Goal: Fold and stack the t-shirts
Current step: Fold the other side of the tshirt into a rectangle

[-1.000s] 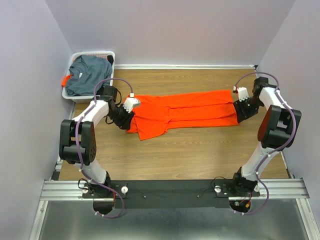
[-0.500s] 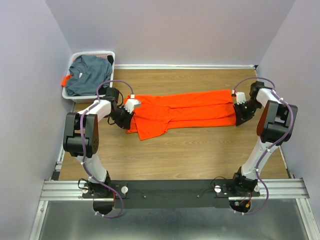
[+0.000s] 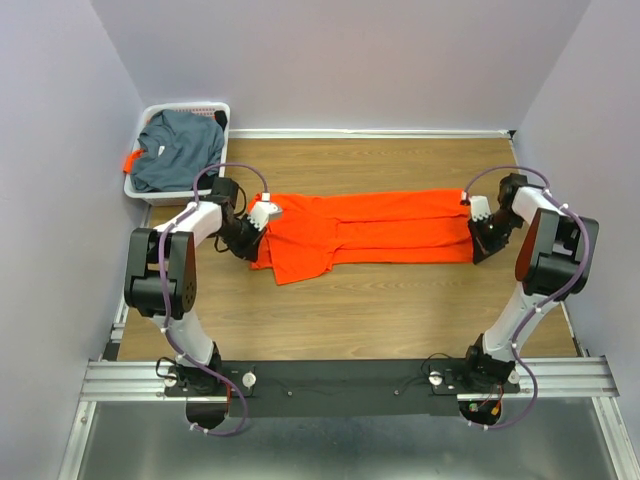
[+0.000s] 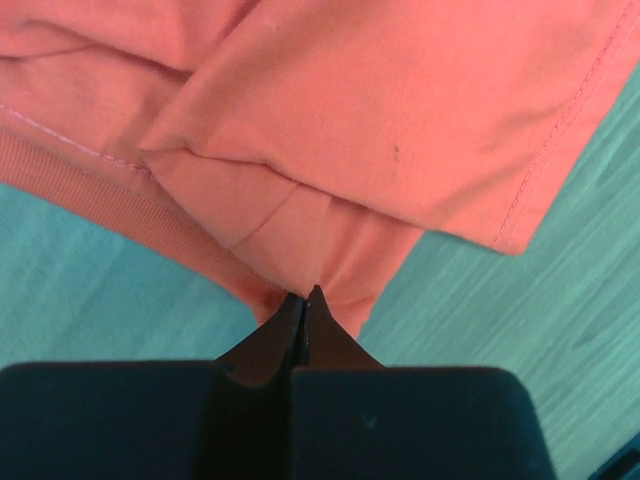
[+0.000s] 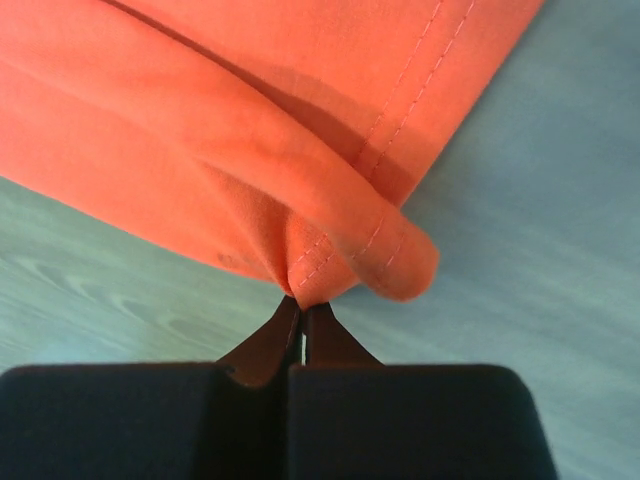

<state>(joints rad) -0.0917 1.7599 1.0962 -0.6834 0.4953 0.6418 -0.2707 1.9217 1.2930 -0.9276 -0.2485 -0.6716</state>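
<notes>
1. Find orange shirt stretched along counter, folded lengthwise; grey shirt heaped in basket.
2. See left pincer and right pincer each clamped on bunched cloth at opposite ends.
3. Expect light, limp cloth, likely sagging between grips; pinch every layer at doubled edges.

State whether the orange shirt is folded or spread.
Folded: orange shirt is a narrow layered strip, left gripper and right gripper pinching its ends.

the right gripper has shifted nearer the bases, and the orange t-shirt lies straighter, seemingly tauter.
</notes>
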